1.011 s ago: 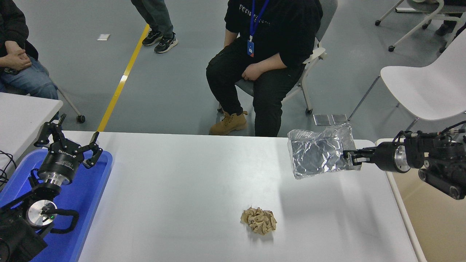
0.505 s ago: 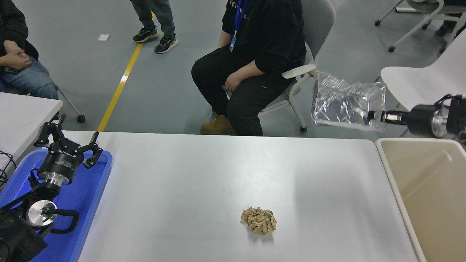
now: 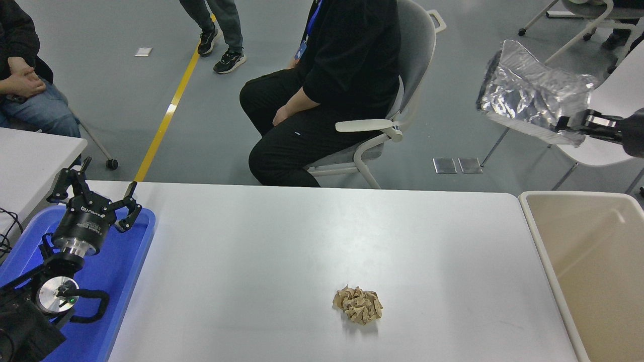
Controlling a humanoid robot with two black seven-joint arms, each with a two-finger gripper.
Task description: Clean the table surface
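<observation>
At the far right, high above the floor and beyond the table's far edge, the right gripper (image 3: 571, 124) is clamped on a crumpled silver foil bag (image 3: 533, 93), pinching its near right corner while the rest of the bag hangs out to the left (its surface wrinkled and shiny). Only the tip of that arm shows, coming in from the right edge. Below it, beside the right end of the table, sits a beige bin (image 3: 593, 261) with a pale rim, open at the top.

Spreading across the near half of the view is the table surface (image 3: 312, 241), glossy and white-grey. On it, near the front and slightly right of centre, lies a crumpled brown paper wad (image 3: 357, 304), well apart from both grippers.

At the lower left, the left gripper (image 3: 95, 193) hangs over a blue tray (image 3: 121, 271) that rests at the table's left end; its fingers are spread apart and hold nothing. To the left of the tray a smaller white table corner (image 3: 35, 156) shows.

Beyond the table a person in black clothes (image 3: 327, 85) sits on a grey chair (image 3: 402, 95), turned to the left. Another seated person (image 3: 22, 85) is at the far left, and a third stands by a yellow floor line (image 3: 166, 115). A white chair (image 3: 604, 146) stands behind the foil bag.
</observation>
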